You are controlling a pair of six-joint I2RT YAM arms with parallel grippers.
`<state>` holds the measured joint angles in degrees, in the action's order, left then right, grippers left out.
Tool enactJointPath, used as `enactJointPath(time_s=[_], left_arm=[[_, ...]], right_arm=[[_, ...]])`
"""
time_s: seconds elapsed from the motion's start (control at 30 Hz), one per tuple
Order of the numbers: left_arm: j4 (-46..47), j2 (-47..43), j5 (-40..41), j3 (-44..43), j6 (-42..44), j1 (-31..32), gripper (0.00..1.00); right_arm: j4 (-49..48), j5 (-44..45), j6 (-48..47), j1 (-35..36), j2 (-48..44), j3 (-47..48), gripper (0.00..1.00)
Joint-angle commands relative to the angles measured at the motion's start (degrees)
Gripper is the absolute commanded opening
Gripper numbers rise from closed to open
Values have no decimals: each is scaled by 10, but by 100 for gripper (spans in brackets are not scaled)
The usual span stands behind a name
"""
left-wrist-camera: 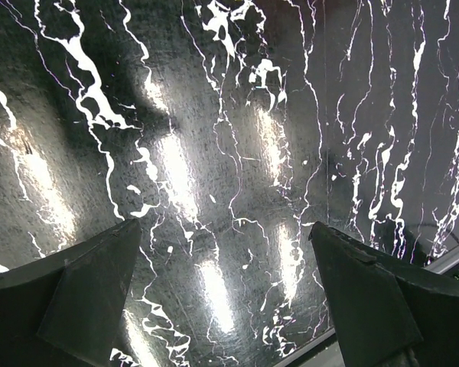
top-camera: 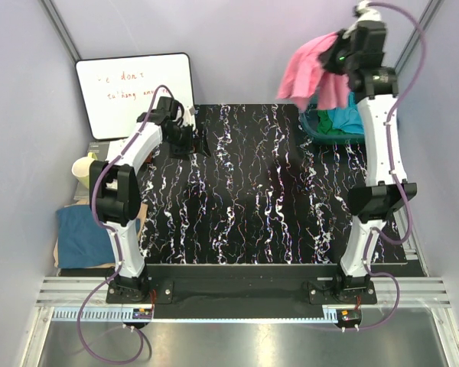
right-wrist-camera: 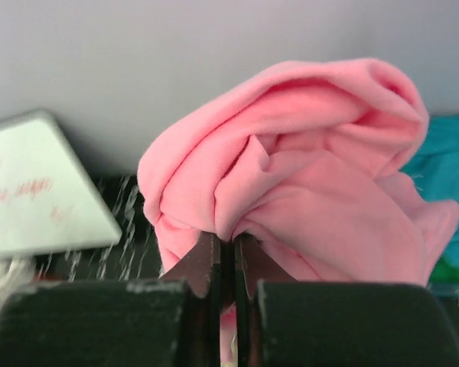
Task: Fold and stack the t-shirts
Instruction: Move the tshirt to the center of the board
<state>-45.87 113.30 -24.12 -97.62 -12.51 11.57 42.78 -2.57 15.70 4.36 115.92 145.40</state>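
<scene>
Top external view: the right gripper (top-camera: pixel 335 52), high above the table's far right corner, has its jaws pinched shut on the bright pink t-shirt (top-camera: pixel 310 76). The shirt hangs bunched over the teal basin (top-camera: pixel 315 131), where a turquoise t-shirt (top-camera: pixel 352 118) and a green t-shirt (top-camera: pixel 333 128) lie heaped. The left gripper (top-camera: pixel 201 144) hovers low near the far left corner of the black marbled table (top-camera: pixel 275 206), holding nothing.

Left wrist view: its fingers (left-wrist-camera: pixel 84 283) stand spread wide, with only bare tabletop between them.

Right wrist view: the jaws meet on a thin fold, and the rest of the pink cloth is mounded above them. The shirt looks light, limp and likely to slump. I judge that a second hold by the free gripper, at a hanging hem or shoulder, would let it be spread flat.
</scene>
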Motion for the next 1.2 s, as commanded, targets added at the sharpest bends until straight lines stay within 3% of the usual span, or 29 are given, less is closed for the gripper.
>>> enactJointPath(time_s=[0.0,0.1,0.33,0.4,0.47,0.5,0.57,0.6,0.77,1.0,1.1,1.17], left_arm=[[32,-46,11,1,-11,-1,99],[41,-53,19,8,-13,-1,99],[53,-100,32,60,-34,-1,99],[60,-112,24,74,-35,6,99],[60,-125,10,91,-25,27,99],[60,-128,7,96,-17,40,99],[59,-132,7,105,7,83,99],[58,-131,9,109,9,98,99],[58,-92,42,107,0,201,99],[53,12,59,46,4,271,96],[40,52,85,-4,0,280,88],[14,74,106,-24,-3,280,68]], right_arm=[[23,-67,-16,74,-68,-93,0],[47,-120,-1,107,-103,-196,0],[14,-197,28,131,-154,-552,0],[26,-203,18,131,-132,-607,22],[22,-191,15,132,-138,-637,37],[16,-172,16,132,-160,-649,58],[9,-139,19,132,-187,-662,81],[10,-110,20,132,-211,-659,100],[13,-86,19,132,-231,-635,100],[34,-53,3,131,-236,-601,100],[43,-40,-7,130,-242,-598,100],[47,-41,-9,131,-246,-599,100]])
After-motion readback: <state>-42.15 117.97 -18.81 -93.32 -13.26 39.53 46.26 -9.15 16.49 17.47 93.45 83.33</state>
